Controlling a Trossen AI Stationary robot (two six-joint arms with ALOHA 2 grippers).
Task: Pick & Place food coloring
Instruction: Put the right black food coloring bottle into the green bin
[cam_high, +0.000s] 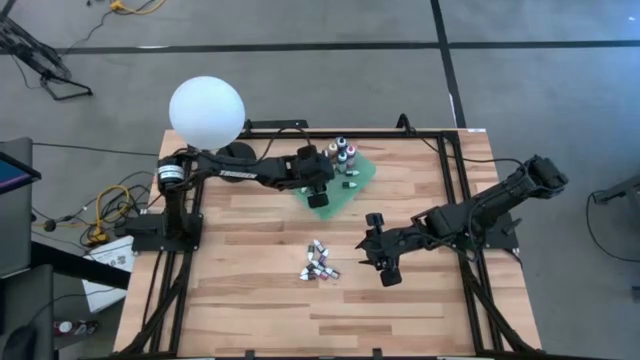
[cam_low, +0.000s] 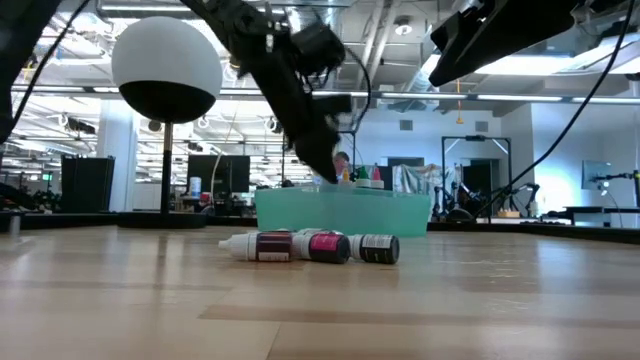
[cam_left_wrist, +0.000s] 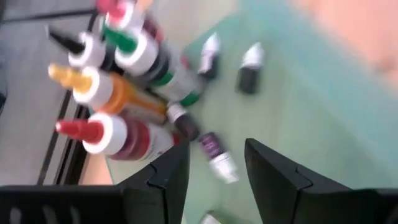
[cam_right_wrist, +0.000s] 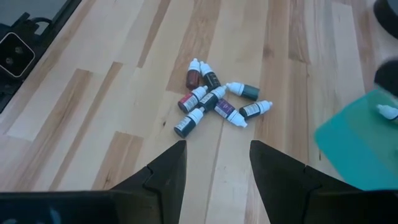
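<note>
Item one: left tool (cam_high: 318, 199), over the left-middle part of the green cloth (cam_high: 362, 186) at the worktop's (cam_high: 250, 300) far middle; fingers (cam_left_wrist: 163, 177) parted, nothing between them. Item two: food coloring on the cloth, namely tall dropper bottles (cam_left_wrist: 118, 134) with red, orange, green and white caps standing close together at its far side, plus several small vials (cam_left_wrist: 217, 155) lying loose on the cloth just beside them. Item three: a cluster of small vials (cam_high: 319, 262) lying on their sides on bare wood at the worktop's centre, touching one another. Item four: right tool (cam_high: 383, 262), hovering just right of that cluster, fingers (cam_right_wrist: 165, 171) apart and empty.
</note>
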